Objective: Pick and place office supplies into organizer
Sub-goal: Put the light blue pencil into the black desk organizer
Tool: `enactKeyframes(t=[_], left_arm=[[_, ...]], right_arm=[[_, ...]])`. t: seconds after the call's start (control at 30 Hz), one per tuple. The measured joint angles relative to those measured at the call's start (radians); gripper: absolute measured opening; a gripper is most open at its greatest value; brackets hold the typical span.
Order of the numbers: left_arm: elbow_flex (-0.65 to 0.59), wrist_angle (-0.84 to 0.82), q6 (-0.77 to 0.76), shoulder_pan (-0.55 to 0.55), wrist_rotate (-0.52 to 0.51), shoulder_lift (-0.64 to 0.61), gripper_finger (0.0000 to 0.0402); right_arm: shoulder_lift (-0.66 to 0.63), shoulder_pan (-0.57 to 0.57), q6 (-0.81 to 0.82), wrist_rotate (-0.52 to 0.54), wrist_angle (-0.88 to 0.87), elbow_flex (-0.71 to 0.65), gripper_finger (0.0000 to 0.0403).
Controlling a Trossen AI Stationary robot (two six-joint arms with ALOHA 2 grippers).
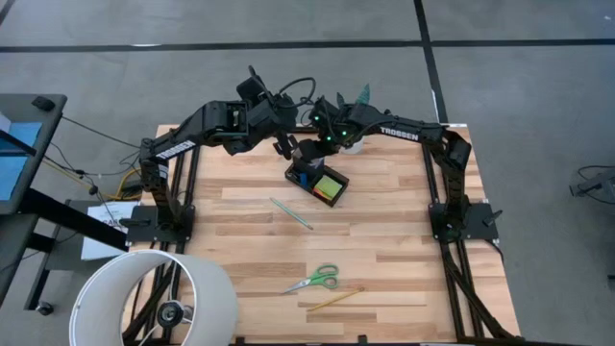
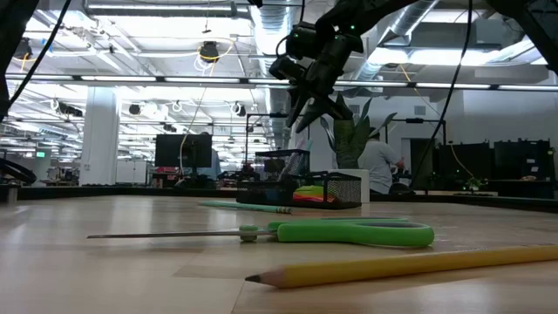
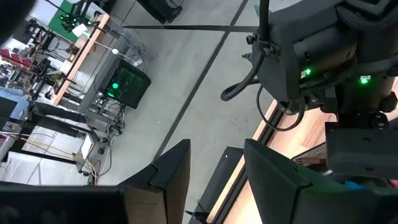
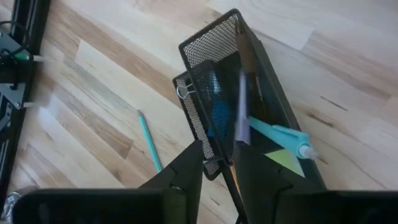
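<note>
The black mesh organizer stands near the table's far edge. It holds the lime-green sticky-note pad, a blue eraser, a brown pen, a teal pen and a pale pink pen. My right gripper hangs open above the organizer, pointing down, and holds nothing. My left gripper hovers open just left of it, also holding nothing. A teal pencil, the green-handled scissors and the yellow pencil lie flat on the table.
A potted green plant stands behind the organizer by the far edge. A large white cylinder sits off the table's near left corner. The teal pencil lies between the organizer and the scissors.
</note>
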Motion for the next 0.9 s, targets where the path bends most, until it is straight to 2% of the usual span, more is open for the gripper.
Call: enactKeyframes(t=[0.13, 0.2, 0.27, 0.4, 0.43, 0.53, 0.6, 0.67, 0.77, 0.9], left_arm=[[0.000, 0.000, 0.000, 0.000, 0.001, 0.000, 0.0144], [0.000, -0.002, -0.001, 0.000, 0.001, 0.000, 0.0144], [0.000, -0.014, 0.000, 0.000, 0.001, 0.000, 0.0144], [0.000, -0.084, -0.020, 0.000, 0.011, 0.000, 0.0144], [0.000, -0.104, -0.041, 0.000, 0.025, 0.000, 0.0144], [0.000, -0.162, -0.125, 0.000, 0.102, 0.000, 0.0144], [0.000, -0.191, -0.165, -0.001, 0.166, 0.000, 0.0144], [0.000, -0.219, -0.194, -0.001, 0.237, 0.000, 0.0144], [0.000, -0.241, -0.199, -0.001, 0.314, 0.000, 0.0144], [-0.013, -0.248, -0.155, -0.001, 0.331, 0.000, 0.0144]], right_arm=[[0.000, -0.001, 0.000, -0.003, 0.001, 0.000, 0.0106], [0.000, -0.002, 0.000, -0.038, 0.009, 0.000, 0.0113], [-0.005, -0.011, 0.000, -0.123, 0.009, 0.000, 0.0115], [-0.034, -0.028, -0.026, -0.390, -0.011, 0.000, 0.0111], [-0.048, -0.025, -0.042, -0.429, -0.014, 0.000, 0.0109], [-0.120, 0.001, -0.068, -0.429, -0.035, 0.000, 0.0105], [-0.179, 0.022, -0.102, -0.391, -0.054, 0.000, 0.0103], [-0.249, 0.056, -0.131, -0.295, -0.090, 0.000, 0.0102], [-0.364, 0.143, -0.143, -0.040, -0.151, 0.000, 0.0103], [-0.486, 0.339, -0.090, 0.333, -0.215, -0.015, 0.0103]])
